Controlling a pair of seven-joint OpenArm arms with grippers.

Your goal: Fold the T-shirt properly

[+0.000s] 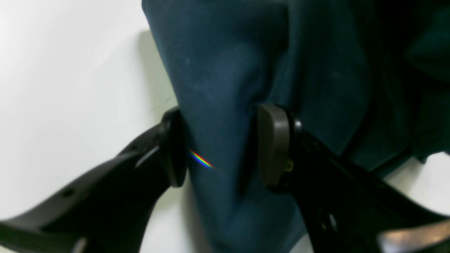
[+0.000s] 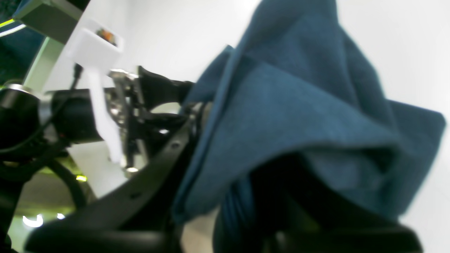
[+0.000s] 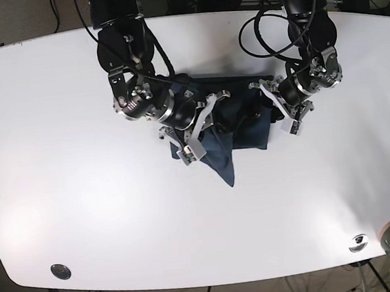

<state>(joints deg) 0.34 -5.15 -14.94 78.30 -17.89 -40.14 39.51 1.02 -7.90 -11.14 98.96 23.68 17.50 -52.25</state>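
My left gripper [image 1: 219, 146] has its grey rubbery pads [image 1: 273, 144] clamped on a thick fold of the T-shirt [image 1: 225, 84], soft matte teal cloth bulging between them. My right gripper [image 2: 225, 196] is buried under draped folds; its fingers are nearly shut. Beyond both, the bunched shirt lies mid-table [image 3: 55, 132], one pointed corner hanging past my right fingers.

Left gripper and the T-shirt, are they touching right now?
Touching. The left wrist view shows the left gripper with both pads pressed against a bunched fold of the blue T-shirt.
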